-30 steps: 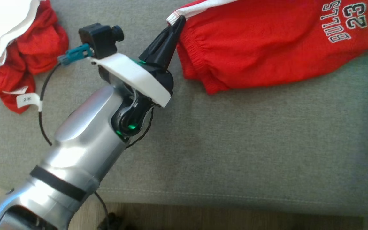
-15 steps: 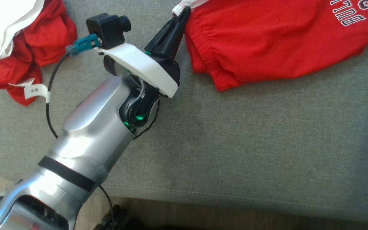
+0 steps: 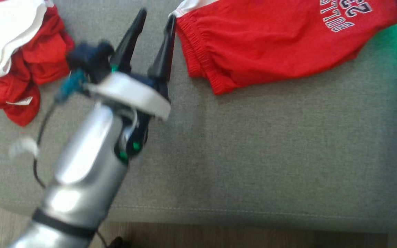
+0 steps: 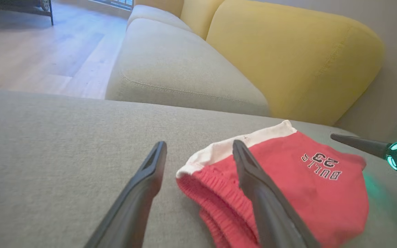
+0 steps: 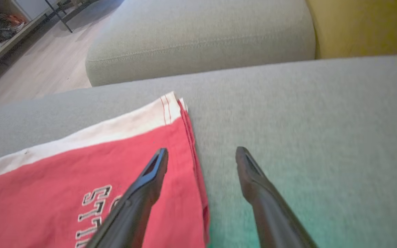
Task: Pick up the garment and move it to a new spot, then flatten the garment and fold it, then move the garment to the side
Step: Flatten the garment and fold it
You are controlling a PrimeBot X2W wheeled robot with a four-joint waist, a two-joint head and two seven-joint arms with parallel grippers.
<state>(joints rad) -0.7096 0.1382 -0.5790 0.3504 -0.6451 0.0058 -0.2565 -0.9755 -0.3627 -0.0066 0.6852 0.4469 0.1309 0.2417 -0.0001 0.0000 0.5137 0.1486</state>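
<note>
The garment (image 3: 271, 44) is a pair of red shorts with a white side band and "BULLS 23" print. It lies folded on the grey sofa seat (image 3: 253, 155) at the top of the head view. My left gripper (image 3: 157, 16) is open just left of the elastic waistband, holding nothing. In the left wrist view my left gripper (image 4: 199, 145) straddles the waistband corner of the garment (image 4: 305, 186). My right gripper (image 5: 202, 152) is open above the far edge of the garment (image 5: 98, 162), its left finger over the cloth and its right finger over bare cushion.
A heap of red and white clothes (image 3: 22, 62) lies at the seat's left end. The seat's front edge (image 3: 253, 213) runs along the bottom, with wood floor below. Yellow back cushions (image 4: 288, 51) stand behind, and another grey seat (image 4: 171, 65) adjoins.
Both grippers have gone from shut on the shorts to open, letting the cloth go. My left gripper now stands free beside the waistband. The head camera has shifted.
</note>
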